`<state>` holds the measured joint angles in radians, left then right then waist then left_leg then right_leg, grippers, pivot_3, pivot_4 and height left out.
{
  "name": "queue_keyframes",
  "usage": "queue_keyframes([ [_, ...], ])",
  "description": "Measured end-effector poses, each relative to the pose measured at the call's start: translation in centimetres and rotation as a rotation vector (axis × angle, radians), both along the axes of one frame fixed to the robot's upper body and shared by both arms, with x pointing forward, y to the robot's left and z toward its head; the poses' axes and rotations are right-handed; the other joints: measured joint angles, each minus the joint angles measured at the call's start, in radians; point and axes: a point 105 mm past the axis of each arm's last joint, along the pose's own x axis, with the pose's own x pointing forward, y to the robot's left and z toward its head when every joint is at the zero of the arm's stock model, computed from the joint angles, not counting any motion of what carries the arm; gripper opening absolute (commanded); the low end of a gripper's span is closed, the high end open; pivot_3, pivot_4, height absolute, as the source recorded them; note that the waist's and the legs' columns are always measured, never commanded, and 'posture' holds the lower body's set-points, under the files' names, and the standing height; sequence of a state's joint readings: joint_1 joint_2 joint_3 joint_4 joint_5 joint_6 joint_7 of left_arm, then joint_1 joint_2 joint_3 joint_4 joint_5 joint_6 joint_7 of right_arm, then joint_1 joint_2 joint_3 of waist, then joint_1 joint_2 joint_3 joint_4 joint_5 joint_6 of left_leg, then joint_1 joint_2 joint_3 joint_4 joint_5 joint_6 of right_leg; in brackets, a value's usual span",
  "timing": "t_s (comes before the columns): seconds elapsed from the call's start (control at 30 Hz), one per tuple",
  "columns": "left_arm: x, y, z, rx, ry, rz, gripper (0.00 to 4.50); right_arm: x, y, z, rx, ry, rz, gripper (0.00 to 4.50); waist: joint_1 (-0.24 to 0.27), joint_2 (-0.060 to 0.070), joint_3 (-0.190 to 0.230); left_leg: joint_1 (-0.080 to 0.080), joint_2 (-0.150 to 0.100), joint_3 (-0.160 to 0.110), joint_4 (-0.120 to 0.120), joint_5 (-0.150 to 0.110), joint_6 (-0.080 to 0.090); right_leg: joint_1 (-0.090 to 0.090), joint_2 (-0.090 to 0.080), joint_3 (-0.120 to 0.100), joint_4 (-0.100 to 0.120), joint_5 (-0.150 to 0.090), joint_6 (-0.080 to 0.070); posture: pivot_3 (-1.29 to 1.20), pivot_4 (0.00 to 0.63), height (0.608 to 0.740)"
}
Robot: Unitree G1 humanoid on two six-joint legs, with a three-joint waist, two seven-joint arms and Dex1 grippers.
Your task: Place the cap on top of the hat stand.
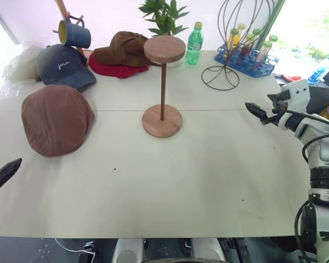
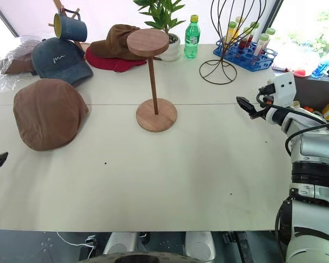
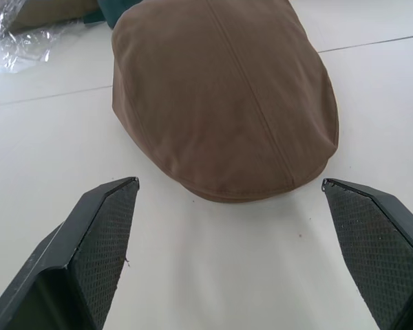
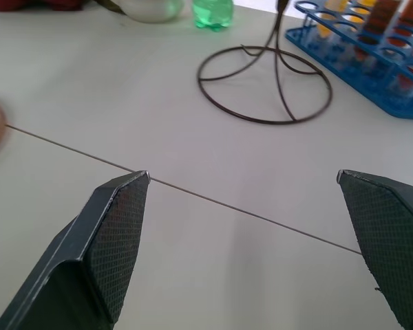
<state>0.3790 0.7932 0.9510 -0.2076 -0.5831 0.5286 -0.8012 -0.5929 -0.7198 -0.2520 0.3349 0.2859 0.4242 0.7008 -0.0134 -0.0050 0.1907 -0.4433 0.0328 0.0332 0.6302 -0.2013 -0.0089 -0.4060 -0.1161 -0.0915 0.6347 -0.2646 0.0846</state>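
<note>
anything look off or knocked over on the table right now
Nothing stands out. The hat stand is upright with its top disc bare, the cap lies flat on the table to its left, and the green bottle stands upright.

- A staged test bench, part hat display, part lab: a wide white table [image 1: 208,181] against a white backdrop.
- Far left corner: dark blue-grey baseball cap [image 1: 63,67], brown and red caps [image 1: 120,55].
- Far right corner: blue rack of coloured sample tubes [image 1: 247,55].
- Far edge: potted green plant [image 1: 163,16].

open table [image 1: 208,164] before cap [image 1: 56,119], unobstructed
</note>
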Motion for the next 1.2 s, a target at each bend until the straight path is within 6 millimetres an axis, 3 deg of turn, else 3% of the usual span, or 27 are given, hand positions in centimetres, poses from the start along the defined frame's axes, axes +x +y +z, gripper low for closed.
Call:
queue_keyframes([
  [0.97, 0.7, -0.5, -0.1, -0.044, -0.005, -0.043, 4.46, -1.0, 1.6, 0.8, 0.009, 0.01, 0.151, 4.5, 0.002, 0.0, 0.0, 0.0, 0.0, 0.002, 0.0, 0.0, 0.0, -0.001, 0.0, 0.002, 0.0, 0.0, 0.0, 0.0, 0.15, 0.74],
  [1.1, 1.3, -1.7, 0.6, -0.041, -0.017, -0.115, 4.46, -1.9, 2.5, 1.6, 0.023, 0.055, 0.26, 4.5, 0.001, 0.0, 0.0, 0.0, 0.0, 0.002, 0.0, 0.0, 0.0, -0.001, 0.0, 0.002, 0.0, 0.001, 0.001, 0.0, 0.15, 0.74],
  [1.2, 1.7, -3.6, 1.2, 0.008, 0.023, -0.231, 4.46, -4.3, 5.4, 3.9, -0.036, 0.078, 0.494, 4.5, 0.001, 0.0, 0.0, 0.0, 0.001, 0.003, 0.0, 0.0, 0.0, -0.002, 0.0, 0.003, 0.001, 0.001, 0.002, 0.0, 0.15, 0.74],
])
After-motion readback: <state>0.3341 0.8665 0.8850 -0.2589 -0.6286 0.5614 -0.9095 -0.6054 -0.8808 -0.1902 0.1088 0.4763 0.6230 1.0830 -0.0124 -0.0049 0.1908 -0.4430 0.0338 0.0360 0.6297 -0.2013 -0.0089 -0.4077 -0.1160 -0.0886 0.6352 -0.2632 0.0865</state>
